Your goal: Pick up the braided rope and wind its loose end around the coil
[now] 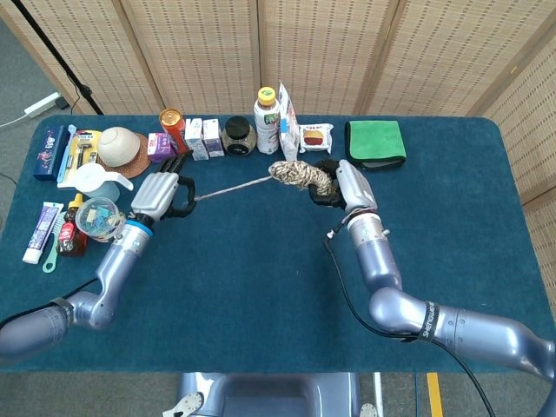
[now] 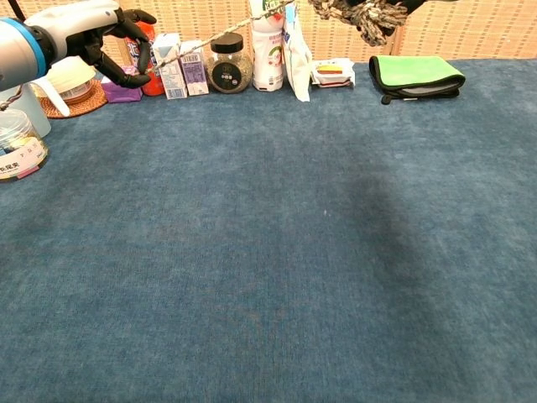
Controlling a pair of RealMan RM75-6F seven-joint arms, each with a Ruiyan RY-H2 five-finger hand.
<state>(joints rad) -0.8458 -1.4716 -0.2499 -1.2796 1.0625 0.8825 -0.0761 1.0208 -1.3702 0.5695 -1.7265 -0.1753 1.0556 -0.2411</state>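
- While gripping the coil (image 1: 300,175) of braided rope, right hand (image 1: 347,186) up above the blue table (image 1: 261,261), near the green cloth (image 1: 375,142).
- Left hand (image 1: 161,195) clenched on the loose end (image 1: 228,187), strand drawn taut between both hands.
- Behind the strand: jar (image 1: 237,135), white bottle (image 1: 268,120), small cartons (image 1: 205,137), red can (image 1: 173,129).

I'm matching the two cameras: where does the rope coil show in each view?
Head view: rope coil sits upper centre, held by the right hand.
Chest view: coil hangs at the top edge, right of centre.
Shared landmark: green cloth, just right of the coil.
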